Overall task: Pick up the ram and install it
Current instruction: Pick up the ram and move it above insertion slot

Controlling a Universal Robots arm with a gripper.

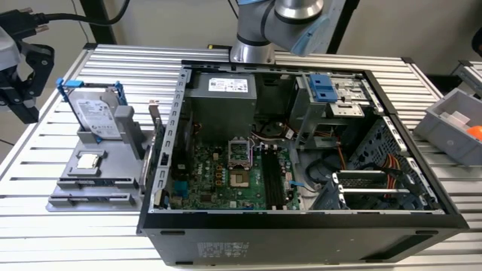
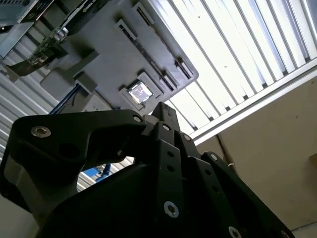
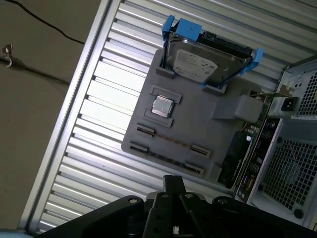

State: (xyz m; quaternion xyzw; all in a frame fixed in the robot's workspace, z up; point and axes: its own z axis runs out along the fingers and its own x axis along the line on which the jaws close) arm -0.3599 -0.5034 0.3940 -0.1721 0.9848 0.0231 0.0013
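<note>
1. One tool, upper left of the exterior view, over the left edge of the table; pressed together on nothing.
2. One grey holder, left of one open computer case, carrying one hard drive and one processor chip.
3. Ram on edge in the holder's near slots, apart from the tool; one stick or two, cannot tell.
4. Bare slats left of the holder; case wall just beside its right.

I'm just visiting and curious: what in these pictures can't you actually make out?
First wrist view: the thin ram stick sits edge-on in the grey plastic holder, its chips unseen.
Second wrist view: the black gripper hides much of that holder.
Exterior view: its right edge cuts off the grey bin; its orange item is unidentifiable.
</note>
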